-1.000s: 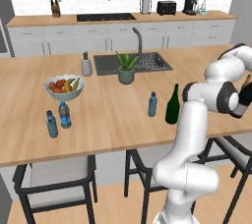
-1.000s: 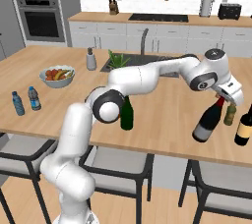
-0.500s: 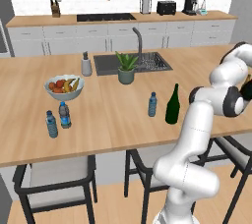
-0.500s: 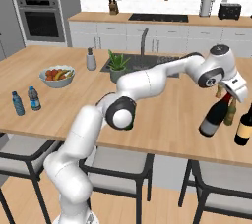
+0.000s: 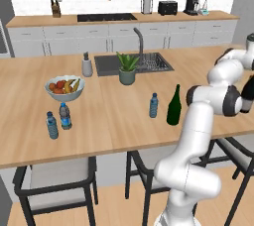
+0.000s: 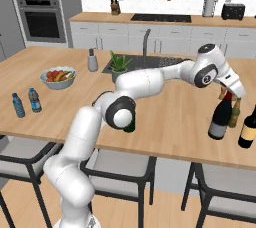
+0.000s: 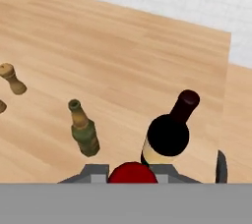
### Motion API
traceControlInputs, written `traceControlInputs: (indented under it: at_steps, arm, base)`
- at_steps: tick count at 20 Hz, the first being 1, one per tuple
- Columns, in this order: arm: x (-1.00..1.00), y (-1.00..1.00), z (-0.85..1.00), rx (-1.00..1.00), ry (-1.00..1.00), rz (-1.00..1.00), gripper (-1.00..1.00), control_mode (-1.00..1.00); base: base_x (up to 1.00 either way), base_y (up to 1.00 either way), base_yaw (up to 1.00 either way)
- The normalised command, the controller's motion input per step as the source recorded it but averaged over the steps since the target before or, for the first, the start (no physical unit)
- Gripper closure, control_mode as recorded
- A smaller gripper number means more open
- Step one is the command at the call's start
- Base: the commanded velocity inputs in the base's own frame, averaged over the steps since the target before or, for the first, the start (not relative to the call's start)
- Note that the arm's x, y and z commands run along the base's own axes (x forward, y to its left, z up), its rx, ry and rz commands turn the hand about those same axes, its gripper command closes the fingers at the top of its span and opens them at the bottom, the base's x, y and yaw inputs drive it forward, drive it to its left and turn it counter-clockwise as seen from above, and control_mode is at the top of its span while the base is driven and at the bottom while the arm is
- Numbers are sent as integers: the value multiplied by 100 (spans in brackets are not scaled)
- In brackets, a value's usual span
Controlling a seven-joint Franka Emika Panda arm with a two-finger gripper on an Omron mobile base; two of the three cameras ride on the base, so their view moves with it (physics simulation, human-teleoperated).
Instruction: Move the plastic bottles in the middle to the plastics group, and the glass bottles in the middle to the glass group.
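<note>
Tilting beside the amber-brown bottle (image 6: pixel 234 113), a red-capped wine bottle (image 6: pixel 220 117) sits under the gripper (image 6: pixel 227 92), jaws apparently closed on its neck; green bottle (image 5: pixel 174 105) waits mid-counter.

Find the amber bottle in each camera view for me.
Right base view: amber bottle at the far right, just behind the tilted dark bottle.
Hand view: lower left of centre, on the counter.
Shared landmark: the white-labelled wine bottle beside it.
</note>
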Motion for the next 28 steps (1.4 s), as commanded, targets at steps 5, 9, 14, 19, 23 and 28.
traceControlInputs:
  at_steps: [5,9,14,19,23,28]
  arm:
    - [-5,33,-60,-25,0,0,100,-100]
    - [0,17,-50,-7,0,0,100,-100]
    - [-1,4,-51,0,0,0,100,-100]
    - [-3,-1,-36,0,0,0,-100,-100]
    - [-2,-8,0,6,7,0,-100,-100]
    - [-27,5,12,5,-1,3,-100,-100]
  base:
    - [0,0,0]
    - [0,0,0]
    - [0,0,0]
    - [0,0,0]
    - [0,0,0]
    - [0,0,0]
